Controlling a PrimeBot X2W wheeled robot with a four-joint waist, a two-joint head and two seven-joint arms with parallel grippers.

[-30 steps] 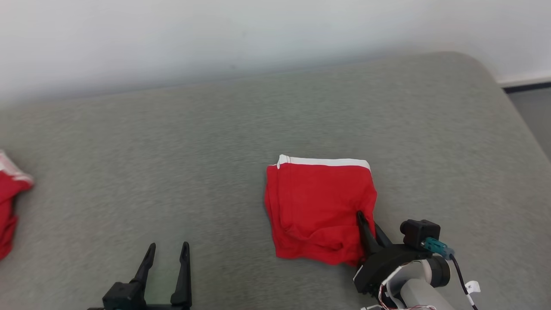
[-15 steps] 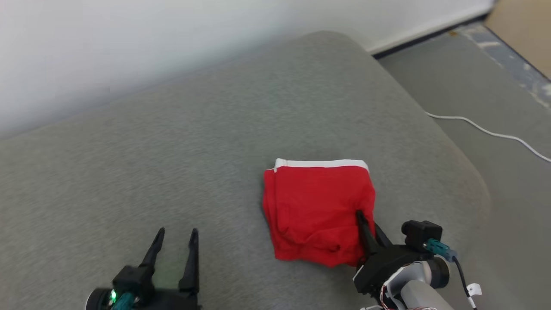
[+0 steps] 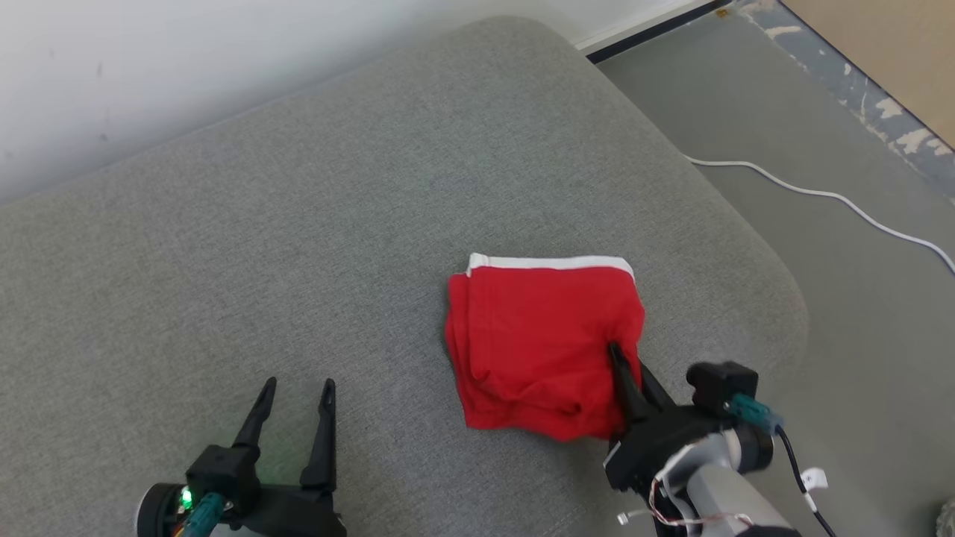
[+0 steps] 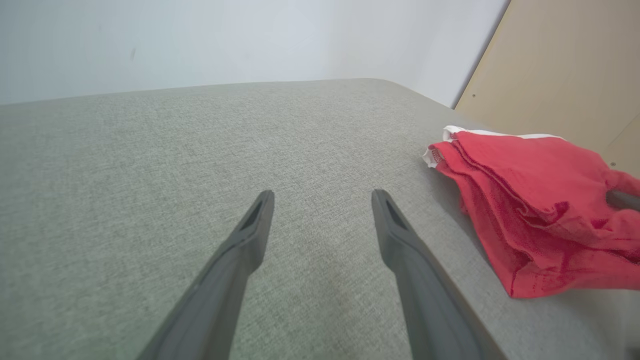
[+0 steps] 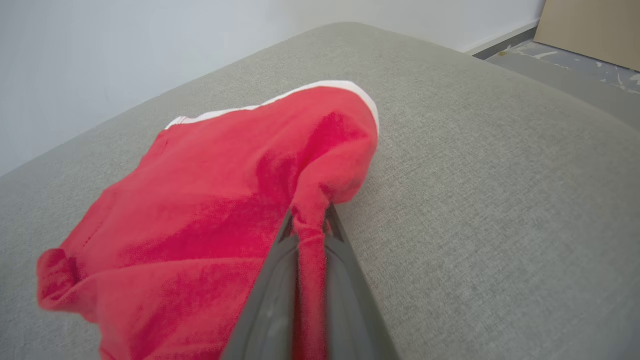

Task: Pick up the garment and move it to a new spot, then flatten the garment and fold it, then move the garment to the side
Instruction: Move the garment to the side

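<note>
Garment (image 3: 541, 343): red cloth folded into a squarish packet; a white band runs along its far edge; plain red faces up; it lies on the grey padded surface (image 3: 298, 246), near that surface's rounded right corner
Right end effector (image 3: 623, 365): fingers pressed together, pinching a ridge of red cloth at the packet's near right corner
Left end effector (image 3: 298, 384): fingers spread apart, holding nothing; over bare grey fabric, well left of the garment
Floor (image 3: 858, 313): grey; a white cable (image 3: 821, 195) lies on it
</note>
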